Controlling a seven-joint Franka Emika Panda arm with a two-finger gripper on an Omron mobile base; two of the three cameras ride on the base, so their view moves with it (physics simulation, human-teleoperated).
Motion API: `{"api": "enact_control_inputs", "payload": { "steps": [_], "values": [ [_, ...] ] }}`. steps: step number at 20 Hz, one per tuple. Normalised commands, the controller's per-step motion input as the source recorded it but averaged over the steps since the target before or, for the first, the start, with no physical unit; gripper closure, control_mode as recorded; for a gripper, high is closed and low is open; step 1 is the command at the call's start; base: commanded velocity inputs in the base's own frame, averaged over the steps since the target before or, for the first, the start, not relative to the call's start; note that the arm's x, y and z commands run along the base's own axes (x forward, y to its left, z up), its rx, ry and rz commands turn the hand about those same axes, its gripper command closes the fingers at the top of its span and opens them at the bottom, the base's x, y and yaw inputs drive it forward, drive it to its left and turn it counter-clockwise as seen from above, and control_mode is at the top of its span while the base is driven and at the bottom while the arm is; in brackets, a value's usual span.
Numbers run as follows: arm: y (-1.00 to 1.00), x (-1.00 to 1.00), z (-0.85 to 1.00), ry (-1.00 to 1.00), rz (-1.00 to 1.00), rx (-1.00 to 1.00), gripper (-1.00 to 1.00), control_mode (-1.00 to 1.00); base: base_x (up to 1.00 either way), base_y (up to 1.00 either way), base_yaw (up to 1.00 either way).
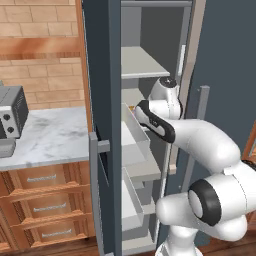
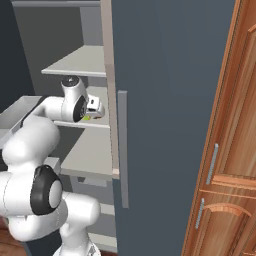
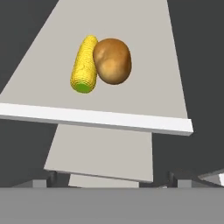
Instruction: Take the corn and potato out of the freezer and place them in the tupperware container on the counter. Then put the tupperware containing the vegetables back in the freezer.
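Marbled white-and-grey stone of the counter (image 1: 55, 135) is recorded at the left of the left base view, with a toaster oven (image 1: 11, 117) at its far left edge and part of a grey tray-like rim, possibly the tupperware container (image 1: 6, 148), just below it; nothing can be made out inside that rim. The freezer (image 1: 102, 75) is entered as standing open, its door bins (image 1: 136, 135) turned towards the arm, which is reached in between door and shelves. A sliver of golden-brown is noted on a shelf beside the arm's wrist; its identity cannot be settled from this view.

Right base view: the gripper (image 2: 98, 108) is catalogued inside the freezer cavity, level with a pale grey shelf (image 2: 90, 150) and just above another. A small yellow-green spot, judged to be the corn (image 2: 88, 117), is seen just under the hand.

Hand view: the corn is listed on a pale shelf, lying lengthwise away from the camera, with the potato (image 3: 112, 61) touching its right side. Both lie ahead of the pincer and well apart from it, nothing being held. The jaws stand apart, as the tips are seen far from each other.

Progress is judged early: neither vegetable has been removed, and the filling and return of the container are left.
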Motion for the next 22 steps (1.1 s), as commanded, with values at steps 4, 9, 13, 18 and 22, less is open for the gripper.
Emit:
{"api": "enact_control_inputs", "payload": {
  "steps": [4,9,13,18,22],
  "values": [
    [0.04,0.36,-0.19,0.00,0.00,0.00,-1.00,-1.00,0.00,0.00,0.00],
    [0.00,0.37,-0.02,0.00,0.00,0.00,-1.00,-1.00,0.00,0.00,0.00],
    [0.00,0.44,-0.06,-0.01,0.00,0.01,-1.00,-1.00,0.00,0.00,0.00],
    [0.06,0.37,-0.12,0.00,0.00,0.00,-1.00,-1.00,0.00,0.00,0.00],
    [0.10,0.25,-0.13,-0.01,0.00,0.00,-1.00,-1.00,0.00,0.00,0.00]
  ]
}}
